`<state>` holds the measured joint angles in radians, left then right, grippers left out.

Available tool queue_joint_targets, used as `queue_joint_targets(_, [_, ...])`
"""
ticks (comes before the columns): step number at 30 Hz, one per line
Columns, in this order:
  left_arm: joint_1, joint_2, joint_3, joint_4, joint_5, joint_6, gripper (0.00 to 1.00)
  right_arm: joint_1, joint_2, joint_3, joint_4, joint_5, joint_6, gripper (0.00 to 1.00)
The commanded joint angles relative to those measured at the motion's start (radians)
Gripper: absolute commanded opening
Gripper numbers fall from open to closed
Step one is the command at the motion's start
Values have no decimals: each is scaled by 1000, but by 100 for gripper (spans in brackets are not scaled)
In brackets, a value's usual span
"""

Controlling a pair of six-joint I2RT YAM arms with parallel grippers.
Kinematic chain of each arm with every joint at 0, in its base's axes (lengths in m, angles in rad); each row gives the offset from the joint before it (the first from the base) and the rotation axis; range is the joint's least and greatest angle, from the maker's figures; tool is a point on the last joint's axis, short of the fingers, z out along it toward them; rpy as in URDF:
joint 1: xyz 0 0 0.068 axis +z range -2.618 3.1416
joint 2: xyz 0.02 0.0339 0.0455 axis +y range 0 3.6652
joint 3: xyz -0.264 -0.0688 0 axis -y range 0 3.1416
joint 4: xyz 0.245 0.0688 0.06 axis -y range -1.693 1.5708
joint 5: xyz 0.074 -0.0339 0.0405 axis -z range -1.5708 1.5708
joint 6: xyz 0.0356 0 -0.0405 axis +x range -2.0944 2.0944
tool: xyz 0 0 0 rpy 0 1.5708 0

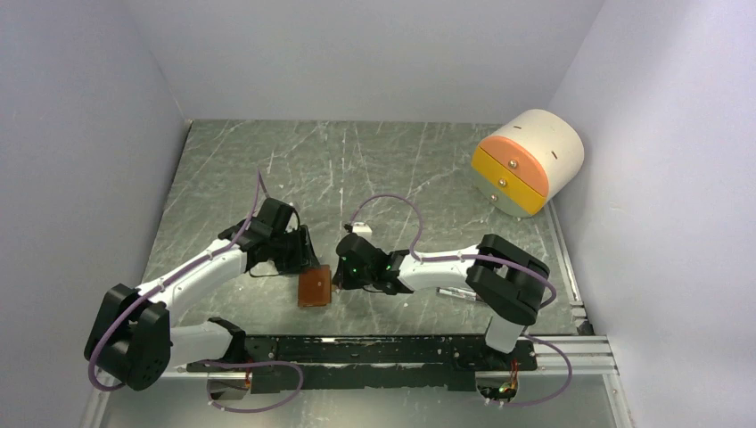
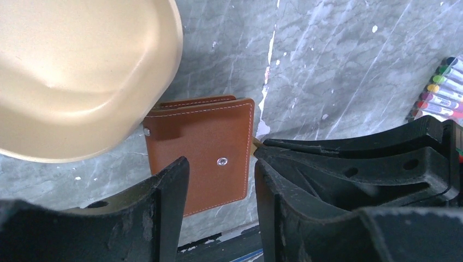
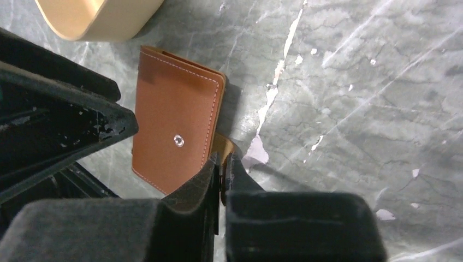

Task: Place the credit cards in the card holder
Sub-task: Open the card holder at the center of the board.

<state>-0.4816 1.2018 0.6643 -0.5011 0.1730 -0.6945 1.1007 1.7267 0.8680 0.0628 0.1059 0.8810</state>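
The brown leather card holder (image 1: 314,287) lies shut on the table, snap button up; it also shows in the left wrist view (image 2: 202,136) and the right wrist view (image 3: 174,120). My left gripper (image 2: 221,162) is open and empty just above it, with a finger on each side of its near part. My right gripper (image 3: 221,162) is shut on a tan flap (image 3: 227,144) at the card holder's edge. In the top view, the left gripper (image 1: 306,254) and right gripper (image 1: 340,272) are close together at the card holder. No credit cards are in view.
A cream rounded object (image 2: 82,71) sits right beside the card holder, also in the right wrist view (image 3: 98,19). Coloured pens (image 2: 437,90) lie to the right. A cream and orange drawer unit (image 1: 530,160) stands at the back right. A black rail (image 1: 374,352) runs along the near edge.
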Motion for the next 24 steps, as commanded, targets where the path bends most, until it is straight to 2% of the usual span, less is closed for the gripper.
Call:
queue_joint_targets(1, [-4,10,26,36,57,20,53,-7,-45,11,-13,33,-25,0])
queue_joint_targets(7, [2,1,31,156,202,9,64,-13,-275,-17,-125,127,-79,0])
queue_joint_targets(13, [20,22,1,262,316,15,75,-15,-290,-28,-170,141,-84,0])
queue_joint_targets(16, [24,18,-38,334,328,2,74,-19,-295,-60,-146,153,-67,0])
queue_joint_targets(21, [28,45,-3,214,214,35,68,-48,-314,-118,-135,157,-70,0])
queue_joint_targets(24, [28,45,15,166,163,53,63,-107,-354,-196,-81,115,-78,0])
